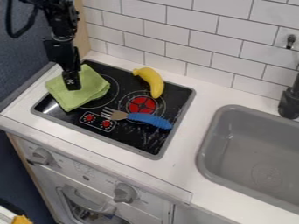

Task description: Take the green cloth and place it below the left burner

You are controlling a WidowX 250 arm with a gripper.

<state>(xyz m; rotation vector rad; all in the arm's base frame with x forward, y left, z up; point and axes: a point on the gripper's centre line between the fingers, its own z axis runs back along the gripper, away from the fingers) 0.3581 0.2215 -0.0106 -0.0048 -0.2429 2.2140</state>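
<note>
The pincer (72, 84) hangs at the green cloth (92, 83), its tip against or just over the fabric; whether it is apart, together or clamped on a fold, I cannot tell. The cloth lies under and around the tip, partly over the left burner (113, 89) and partly past the cooktop's (131, 136) left edge onto the counter (180, 161).

The likeliest failure is a poor grip: if the pincer pinches only the top layer, the folded cloth could open out or slip away as it rises. Closing too high would catch nothing; pressing too low could push the cloth along the smooth cooktop. A low drag towards the near side could leave it bunched, or still covering the burner. If it swings too far right of the pincer, it could snag the fork (150, 119) or land on the printed dials (97, 121).

Counted: one cloth at the pincer; one banana (153, 82) to its right; one fork, lower right of it; two burners, one beside it and one farther right; two dials below it; two knobs (124, 192) on the front, farther below; one sink (205, 151), well to its right.
</note>
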